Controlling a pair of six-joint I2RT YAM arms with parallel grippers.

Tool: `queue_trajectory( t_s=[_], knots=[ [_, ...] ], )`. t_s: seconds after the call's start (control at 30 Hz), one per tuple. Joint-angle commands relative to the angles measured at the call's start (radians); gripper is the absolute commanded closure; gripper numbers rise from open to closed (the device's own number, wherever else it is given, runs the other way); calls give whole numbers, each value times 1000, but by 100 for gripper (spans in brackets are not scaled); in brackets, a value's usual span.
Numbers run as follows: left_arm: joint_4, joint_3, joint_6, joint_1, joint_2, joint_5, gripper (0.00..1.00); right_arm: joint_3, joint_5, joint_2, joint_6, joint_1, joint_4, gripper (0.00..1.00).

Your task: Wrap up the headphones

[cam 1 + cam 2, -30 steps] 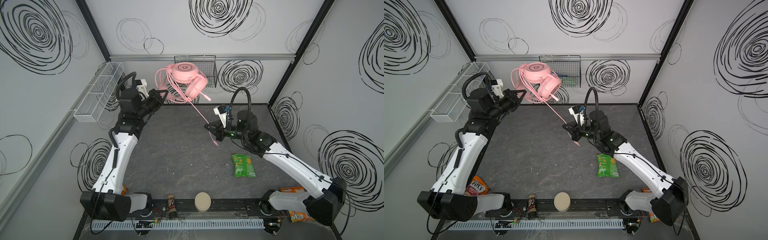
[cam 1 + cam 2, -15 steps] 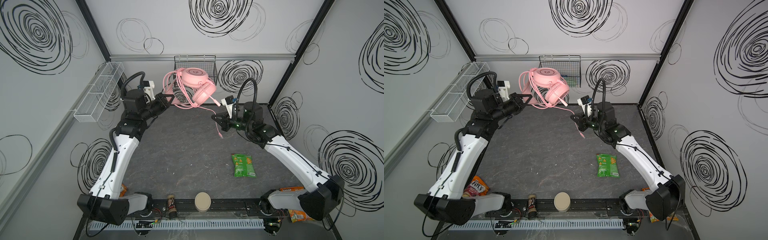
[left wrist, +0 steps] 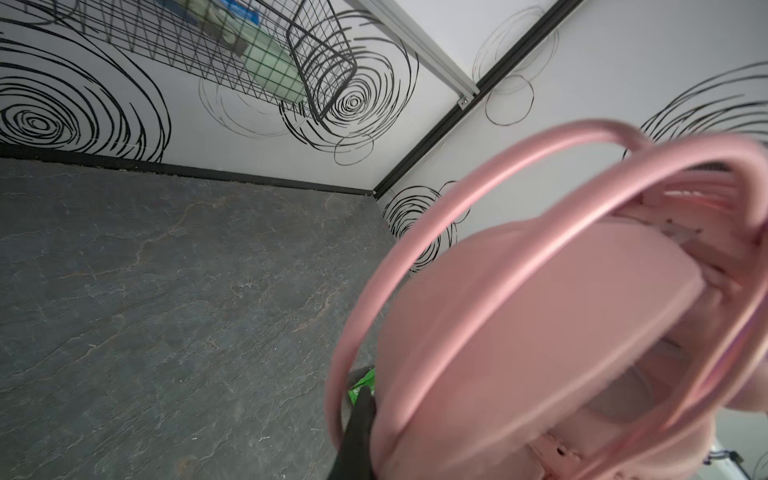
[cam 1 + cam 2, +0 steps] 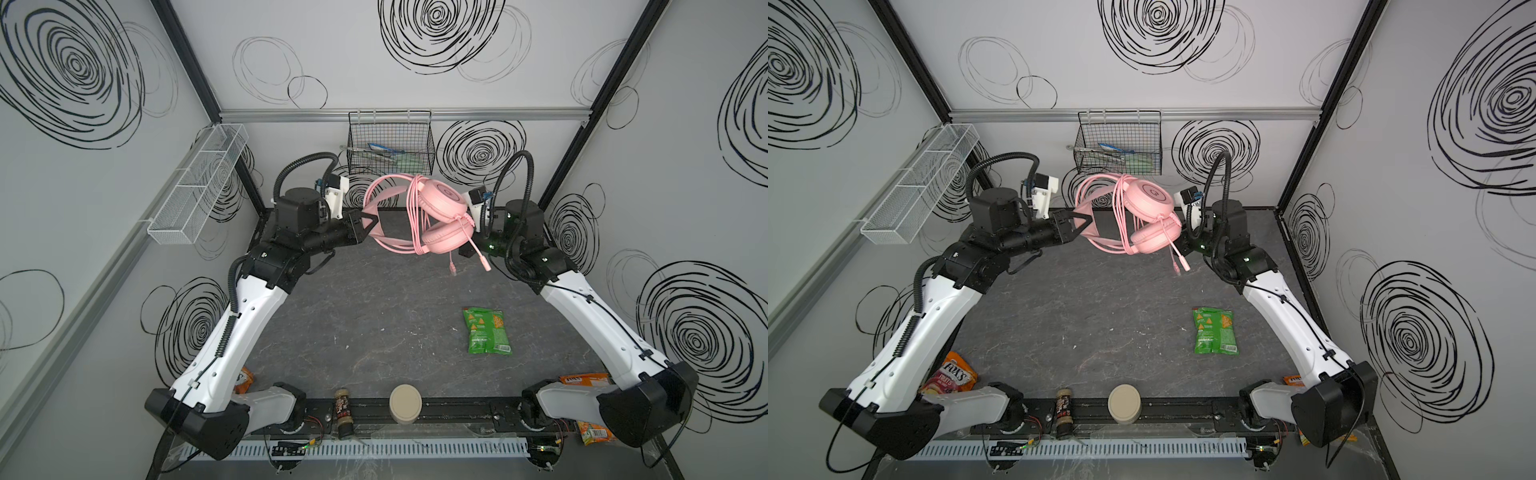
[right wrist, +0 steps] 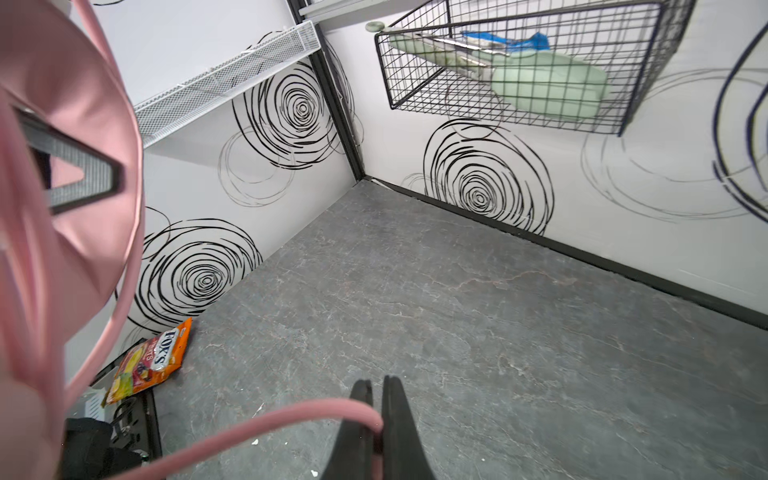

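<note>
1. You have the headphones (image 4: 442, 199), pink, aloft over the back of the counter (image 4: 374, 316), between your two arms, earcups stacked nearer the right arm.
2. Your left end effector (image 4: 372, 220): clenched on the headband strap.
3. The cable (image 4: 415, 216): several loops hang round the headband; its plug end dangles below the earcups.
4. Your right end effector (image 5: 377, 384): clenched on a stretch of the cable, seen in the right wrist view.
5. One green snack bag (image 4: 484, 330): flat on the counter, well apart from the headphones.
</note>
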Motion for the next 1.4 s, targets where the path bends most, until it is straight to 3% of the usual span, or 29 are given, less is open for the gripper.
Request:
queue_trajectory(
  t_s=[0.0,0.3,0.6,0.87,1.07,1.37],
  knots=[
    [-24,50,100,-32,-27,25,100,40,84,-21,-31,-29,-18,100],
    [-159,25,274,-116,-45,-121,100,53,61,-69,-58,-47,18,100],
    [-84,-148,356,-119,-139,-170,100,32,-32,-203,-120,-37,51,100],
    [-115,-144,460,-179,-134,-196,100,116,43,-202,-290,41,-113,100],
    [-143,-170,512,-221,-120,-244,100,230,189,-163,-467,172,-262,100],
    [-92,-236,504,-202,-114,-244,100,171,284,-258,-510,214,-212,97]
  ],
)
